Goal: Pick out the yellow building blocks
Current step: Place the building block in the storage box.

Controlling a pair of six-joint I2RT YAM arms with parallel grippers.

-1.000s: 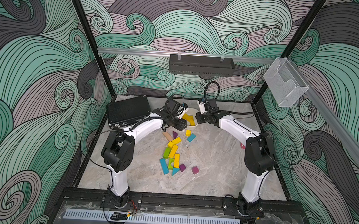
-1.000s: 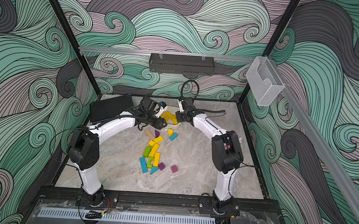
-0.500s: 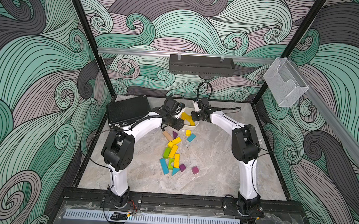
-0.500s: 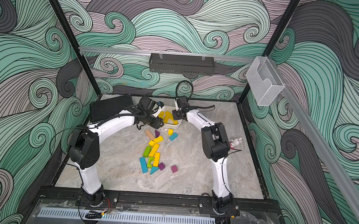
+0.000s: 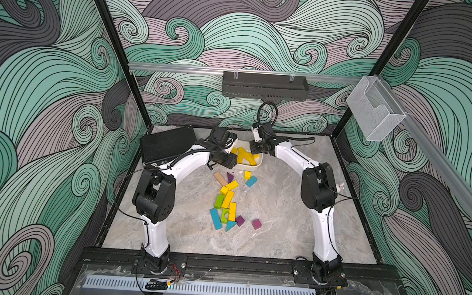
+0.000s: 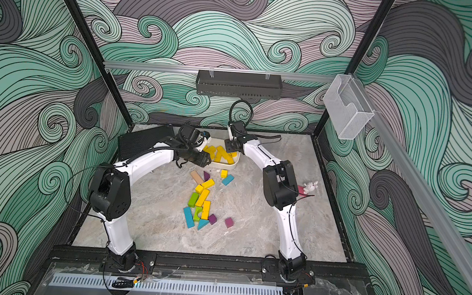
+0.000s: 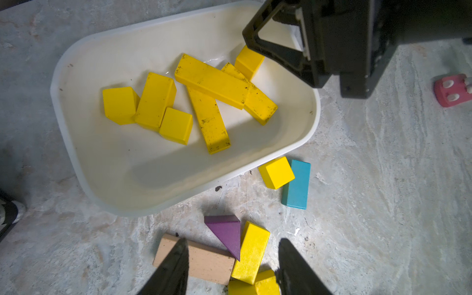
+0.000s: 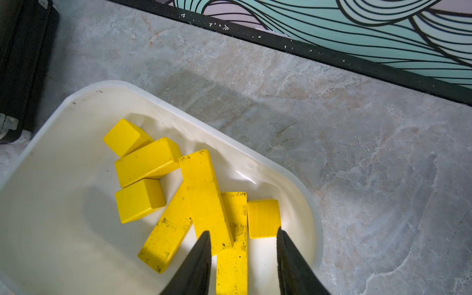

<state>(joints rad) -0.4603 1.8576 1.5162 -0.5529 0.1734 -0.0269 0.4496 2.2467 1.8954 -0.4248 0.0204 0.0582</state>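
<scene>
Several yellow building blocks (image 7: pixel 212 81) (image 8: pixel 204 194), cubes and long bars, lie in a white tray (image 7: pixel 153 163) (image 8: pixel 63 204) at the back of the table (image 5: pixel 251 168). My right gripper (image 8: pixel 243 231) (image 5: pixel 257 149) hangs open over the tray's end. A yellow cube (image 8: pixel 263 218) lies free by one fingertip. More yellow blocks lie loose on the table in both top views (image 5: pixel 228 198) (image 6: pixel 203 197), and a cube (image 7: pixel 276 172) sits beside the tray. My left gripper (image 7: pixel 232 241) (image 5: pixel 225 161) hovers open and empty above a yellow block (image 7: pixel 251 251) just in front of the tray.
A tan bar (image 7: pixel 201 258), a purple wedge (image 7: pixel 226 231) and a teal block (image 7: pixel 296 184) mix with the loose yellow ones. Lime-green (image 5: pixel 219 201), teal and purple (image 5: pixel 256 224) blocks lie nearer the front. A black case (image 5: pixel 167 146) sits back left, a pink toy (image 6: pixel 308 187) at the right.
My right gripper has moved a little left over the tray and opened; the yellow cube now lies in the tray. The left arm has moved a little left too.
</scene>
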